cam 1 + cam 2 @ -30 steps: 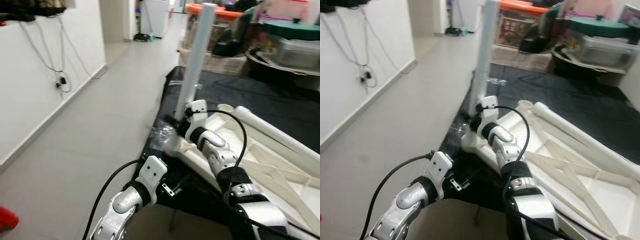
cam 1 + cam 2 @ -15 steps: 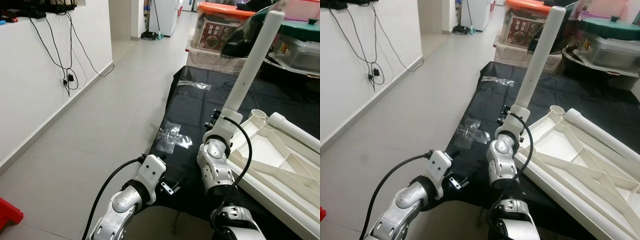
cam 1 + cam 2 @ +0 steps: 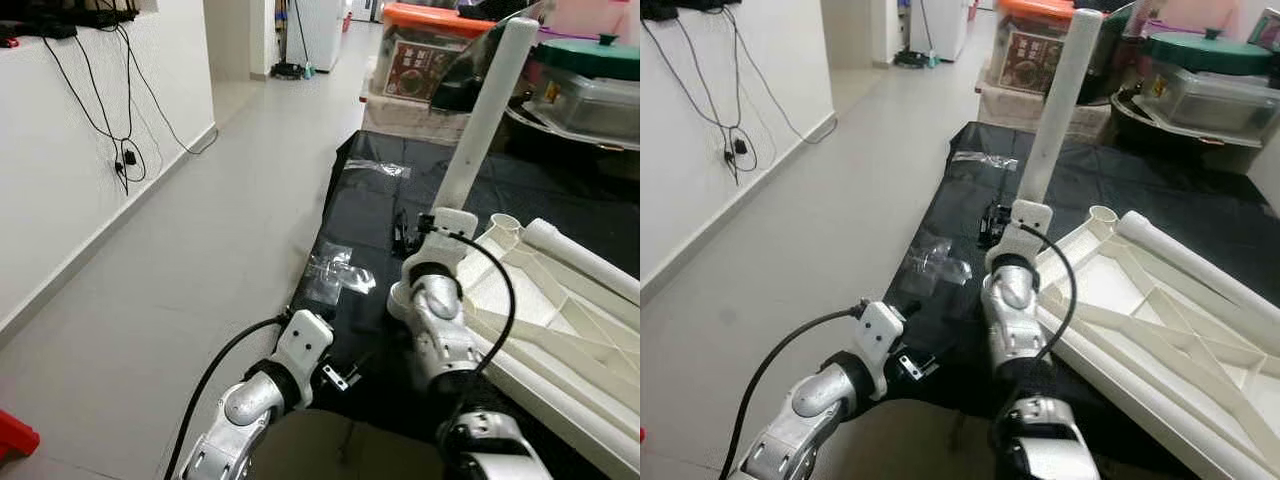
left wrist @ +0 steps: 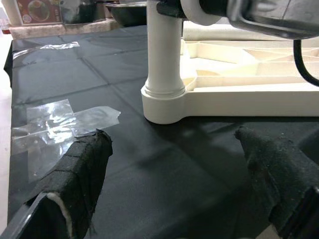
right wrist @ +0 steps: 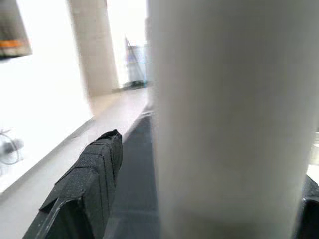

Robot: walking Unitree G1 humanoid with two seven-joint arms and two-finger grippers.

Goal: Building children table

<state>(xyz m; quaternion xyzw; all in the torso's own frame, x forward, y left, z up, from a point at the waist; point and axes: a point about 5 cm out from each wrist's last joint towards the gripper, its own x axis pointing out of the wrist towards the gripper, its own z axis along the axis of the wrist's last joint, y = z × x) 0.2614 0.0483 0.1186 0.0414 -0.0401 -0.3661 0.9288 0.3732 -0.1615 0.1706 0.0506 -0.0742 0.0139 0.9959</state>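
Observation:
The white children's table top (image 3: 560,300) lies upside down on a black cloth (image 3: 370,200). A white table leg (image 3: 490,110) stands slightly tilted in its near corner socket (image 4: 163,102). My right gripper (image 3: 420,228) is open around the leg just above the socket. The right wrist view has the leg (image 5: 224,124) close up between the black fingers (image 5: 84,194). My left gripper (image 4: 174,184) hangs open low over the cloth in front of that corner, holding nothing. A second white leg (image 3: 580,260) lies along the table top's far side.
Crumpled clear tape (image 3: 335,270) sticks to the cloth near the socket. Storage boxes and tubs (image 3: 420,70) crowd the back. Grey floor (image 3: 200,260) runs along my left beside a white wall with hanging cables (image 3: 120,120). A red object (image 3: 12,435) sits low left.
The camera has swung, shifting the whole picture. My right gripper is open around the leg, which now stands a little straighter than half a second ago. The left arm has stayed put.

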